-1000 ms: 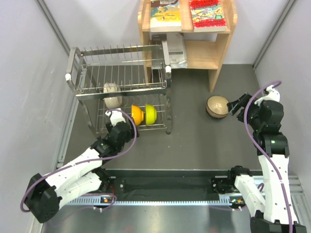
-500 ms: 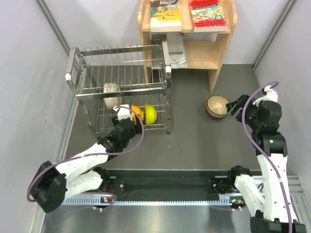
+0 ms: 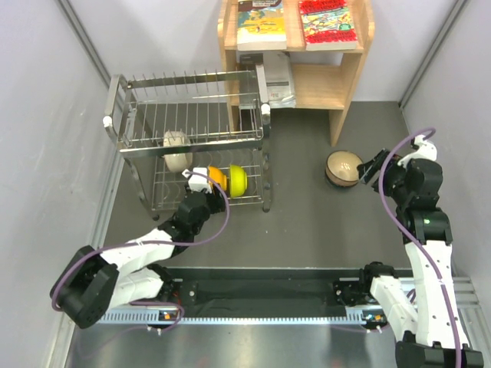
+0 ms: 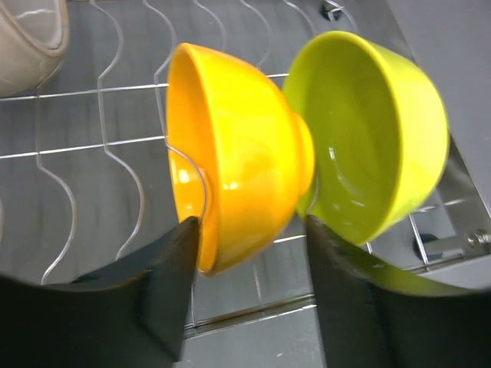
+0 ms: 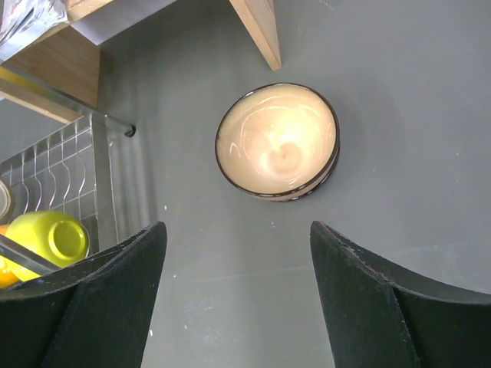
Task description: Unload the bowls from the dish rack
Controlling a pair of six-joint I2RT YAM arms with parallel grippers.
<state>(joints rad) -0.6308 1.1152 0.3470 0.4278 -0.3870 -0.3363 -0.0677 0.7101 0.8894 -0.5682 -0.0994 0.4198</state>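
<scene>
Left wrist: the left gripper (image 4: 251, 226) has pushed into the dish rack (image 4: 100, 146), jaws narrowed onto the orange bowl (image 4: 238, 153), probably ready for lifting. The right gripper (image 5: 238, 230) hangs wide, empty.

Wood shelf (image 3: 349, 92) w/ books (image 3: 261, 27)

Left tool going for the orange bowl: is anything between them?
Nothing visible but a rack wire. The left tool straddles the orange bowl in the dish rack. A rack wire crosses its open rim, and the yellow-green bowl stands close beside its base.
</scene>
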